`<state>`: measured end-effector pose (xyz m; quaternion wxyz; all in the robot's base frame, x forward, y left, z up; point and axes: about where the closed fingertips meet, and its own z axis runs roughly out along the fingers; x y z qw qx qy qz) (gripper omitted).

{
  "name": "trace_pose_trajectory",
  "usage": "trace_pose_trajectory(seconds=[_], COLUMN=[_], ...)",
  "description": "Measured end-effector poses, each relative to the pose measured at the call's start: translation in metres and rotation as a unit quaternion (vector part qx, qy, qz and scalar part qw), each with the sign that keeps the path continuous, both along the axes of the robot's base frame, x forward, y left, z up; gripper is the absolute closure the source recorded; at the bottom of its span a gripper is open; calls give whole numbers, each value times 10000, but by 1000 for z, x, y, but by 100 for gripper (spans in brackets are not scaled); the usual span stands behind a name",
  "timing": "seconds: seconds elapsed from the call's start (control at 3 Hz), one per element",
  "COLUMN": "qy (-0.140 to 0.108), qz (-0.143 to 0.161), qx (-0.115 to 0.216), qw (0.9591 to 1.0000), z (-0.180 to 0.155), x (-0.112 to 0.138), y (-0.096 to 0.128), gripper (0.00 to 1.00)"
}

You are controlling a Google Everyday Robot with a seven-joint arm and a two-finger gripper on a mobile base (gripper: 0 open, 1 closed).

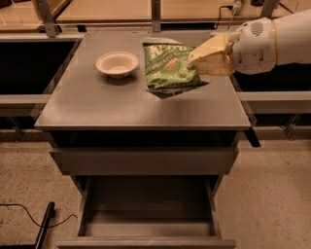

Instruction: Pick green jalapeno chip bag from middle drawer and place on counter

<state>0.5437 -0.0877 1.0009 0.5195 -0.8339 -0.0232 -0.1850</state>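
The green jalapeno chip bag (168,66) hangs above the back half of the counter (121,107), right of the cream bowl. My gripper (194,61) comes in from the right and is shut on the bag's right edge, holding it tilted a little above the surface. The middle drawer (148,204) stands pulled open below, its dark floor bare.
A cream bowl (117,64) sits on the counter's back left. A shut drawer front (143,160) lies just above the open drawer. A black cable and bar (41,226) lie on the floor at lower left. Pale wooden tables (194,8) stand behind.
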Motion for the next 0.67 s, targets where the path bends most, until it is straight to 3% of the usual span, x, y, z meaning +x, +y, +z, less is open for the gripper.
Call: trace_pose_trajectory(seconds=[0.33,0.67], qy=[110,448], qz=[-413,-732], qx=[166,187], qw=[9989,9961], z=[-22,-63], x=[41,56], y=[-19,-47], gripper=[100,85])
